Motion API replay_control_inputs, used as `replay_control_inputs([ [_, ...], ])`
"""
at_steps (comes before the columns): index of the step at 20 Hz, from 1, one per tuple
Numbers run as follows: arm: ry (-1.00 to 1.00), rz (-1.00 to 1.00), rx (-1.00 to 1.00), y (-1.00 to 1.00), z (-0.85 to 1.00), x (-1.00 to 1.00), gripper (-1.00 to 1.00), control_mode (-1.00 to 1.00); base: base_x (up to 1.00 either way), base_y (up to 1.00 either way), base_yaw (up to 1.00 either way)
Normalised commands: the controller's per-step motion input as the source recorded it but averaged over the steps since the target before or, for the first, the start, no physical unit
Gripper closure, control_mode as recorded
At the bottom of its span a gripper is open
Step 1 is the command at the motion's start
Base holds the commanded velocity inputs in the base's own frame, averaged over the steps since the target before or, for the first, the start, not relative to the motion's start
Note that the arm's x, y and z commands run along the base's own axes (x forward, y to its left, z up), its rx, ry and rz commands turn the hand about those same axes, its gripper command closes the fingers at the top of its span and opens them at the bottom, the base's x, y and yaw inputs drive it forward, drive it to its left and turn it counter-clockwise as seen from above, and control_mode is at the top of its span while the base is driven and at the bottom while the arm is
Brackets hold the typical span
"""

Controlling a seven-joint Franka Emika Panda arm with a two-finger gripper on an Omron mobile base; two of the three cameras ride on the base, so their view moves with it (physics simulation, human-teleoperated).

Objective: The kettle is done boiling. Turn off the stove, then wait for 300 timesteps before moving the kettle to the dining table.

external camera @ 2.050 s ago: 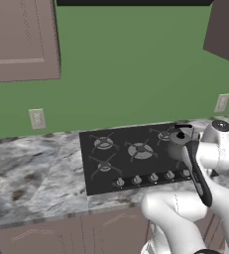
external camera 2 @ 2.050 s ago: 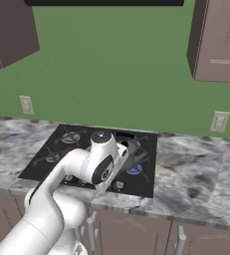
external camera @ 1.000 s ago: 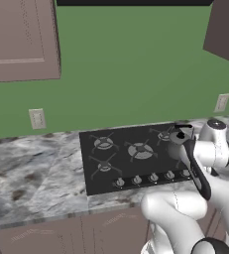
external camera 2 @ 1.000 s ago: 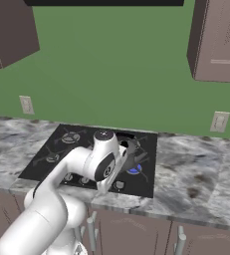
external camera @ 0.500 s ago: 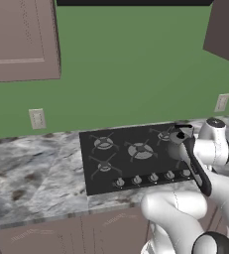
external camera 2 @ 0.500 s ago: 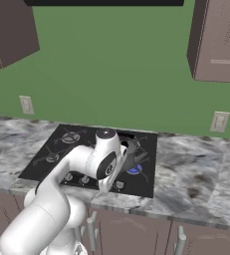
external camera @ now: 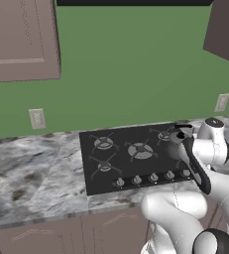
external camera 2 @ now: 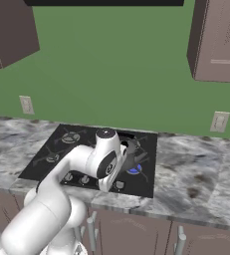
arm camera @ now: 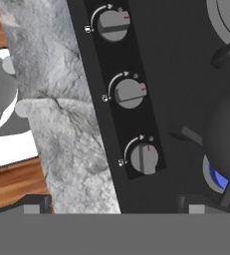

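Kettle [external camera 2: 132,148] sits on the black stove [external camera: 116,163] set in a marble counter [external camera: 31,173], tool open above.

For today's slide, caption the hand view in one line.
Three silver knobs line the stove beside the kettle over blue flame.

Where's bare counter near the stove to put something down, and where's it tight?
Free: marble counter left of the stove, running out under the wall outlet; another marble stretch right of the stove, below the second outlet. Crowded: the stove's right end, where the kettle sits over a blue flame with the arm above the knobs.
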Motion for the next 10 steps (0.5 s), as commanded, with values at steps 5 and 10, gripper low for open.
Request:
replay_control_inputs([
  [5, 0.01, 0.00, 0.00, 0.00, -0.05, 0.06, -1.00, -1.00, 0.00, 0.00, 0.00],
  [10, 0.01, 0.00, 0.00, 0.00, -0.07, 0.03, -1.00, -1.00, 0.00, 0.00, 0.00],
])
